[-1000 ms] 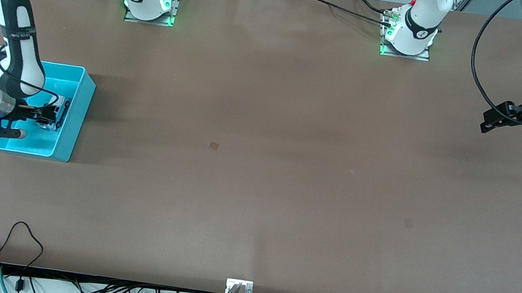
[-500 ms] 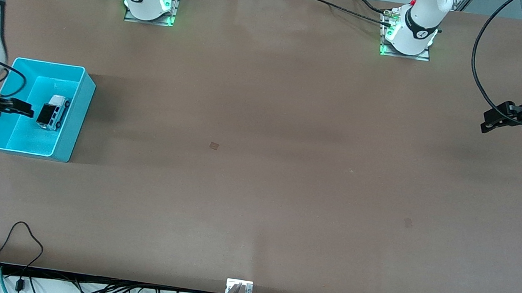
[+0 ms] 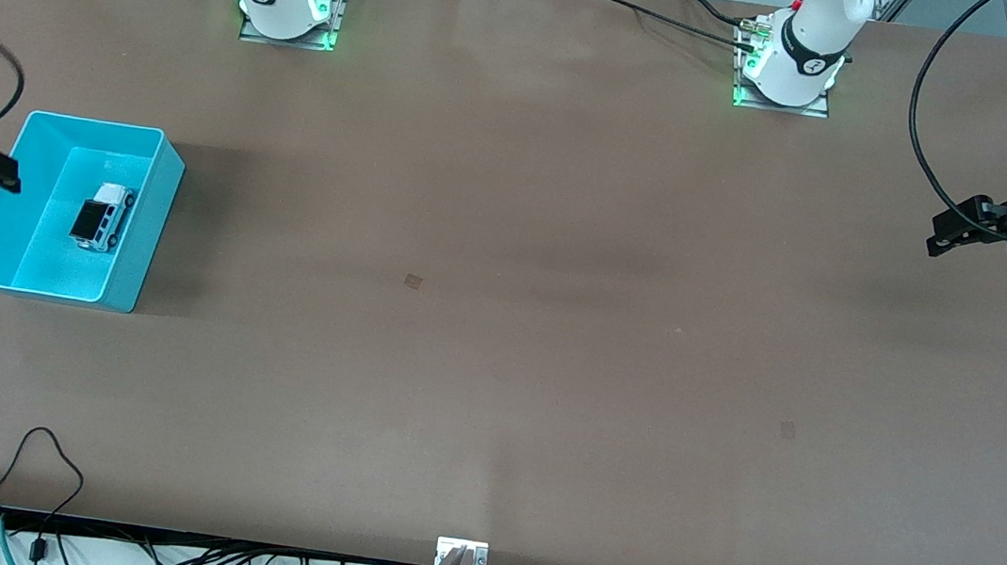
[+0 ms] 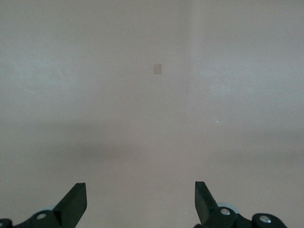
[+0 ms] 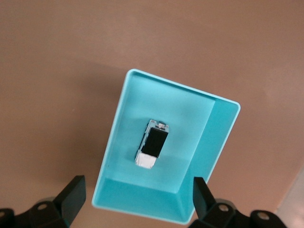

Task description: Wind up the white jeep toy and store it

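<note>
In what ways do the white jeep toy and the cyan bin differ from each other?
Size: the white jeep toy is far smaller than the cyan bin. Colour: the jeep is white with a black roof panel, and the bin is plain cyan. Role: the bin is an open box that stands on the table, and the jeep lies on its floor. Shared: both are at the right arm's end of the table.

The small white toy jeep [image 3: 102, 216] [image 5: 153, 144], with a black rectangular roof panel and dark wheels, stands upright on its wheels on the floor of the open cyan plastic bin [image 3: 144, 206] [image 5: 118, 118]; it sits free of any gripper, far smaller than the bin, toward the wall that faces the table's middle; the bin lies at the right arm's end of the table.
</note>
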Action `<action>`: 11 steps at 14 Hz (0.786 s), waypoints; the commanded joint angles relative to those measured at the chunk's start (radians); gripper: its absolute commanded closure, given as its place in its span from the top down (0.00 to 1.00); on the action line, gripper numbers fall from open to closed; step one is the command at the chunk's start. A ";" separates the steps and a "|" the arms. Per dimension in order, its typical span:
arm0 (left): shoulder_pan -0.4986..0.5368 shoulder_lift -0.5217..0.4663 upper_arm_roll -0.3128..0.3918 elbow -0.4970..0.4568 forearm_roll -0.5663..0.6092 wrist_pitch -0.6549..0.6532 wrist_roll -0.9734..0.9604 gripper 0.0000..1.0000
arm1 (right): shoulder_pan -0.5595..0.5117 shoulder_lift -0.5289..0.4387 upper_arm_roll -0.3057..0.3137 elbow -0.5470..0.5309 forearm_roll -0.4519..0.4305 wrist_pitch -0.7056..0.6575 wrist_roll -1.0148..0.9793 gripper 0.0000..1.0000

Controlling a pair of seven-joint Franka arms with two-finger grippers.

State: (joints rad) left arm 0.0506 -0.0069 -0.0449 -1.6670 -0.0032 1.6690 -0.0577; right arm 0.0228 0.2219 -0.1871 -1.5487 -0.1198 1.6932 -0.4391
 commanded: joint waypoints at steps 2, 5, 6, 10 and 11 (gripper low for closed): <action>0.005 -0.022 -0.009 -0.011 -0.018 -0.002 0.016 1.00 | -0.006 -0.088 0.041 0.047 0.050 -0.087 0.000 1.00; 0.005 -0.022 -0.007 -0.011 -0.018 -0.002 0.016 1.00 | 0.021 -0.128 0.052 0.047 0.128 -0.153 0.073 1.00; 0.006 -0.022 -0.007 -0.011 -0.018 -0.002 0.016 1.00 | 0.032 -0.133 0.058 0.044 0.124 -0.170 0.168 1.00; 0.006 -0.021 -0.001 -0.011 -0.018 -0.002 0.016 1.00 | 0.023 -0.131 0.117 0.013 0.095 -0.167 0.280 1.00; 0.006 -0.021 0.002 -0.011 -0.018 -0.002 0.016 1.00 | 0.025 -0.128 0.117 0.015 0.095 -0.165 0.281 1.00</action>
State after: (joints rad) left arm 0.0513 -0.0078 -0.0484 -1.6670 -0.0032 1.6690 -0.0577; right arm 0.0558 0.0999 -0.0729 -1.5233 -0.0151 1.5222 -0.1729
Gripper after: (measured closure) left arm 0.000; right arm 0.000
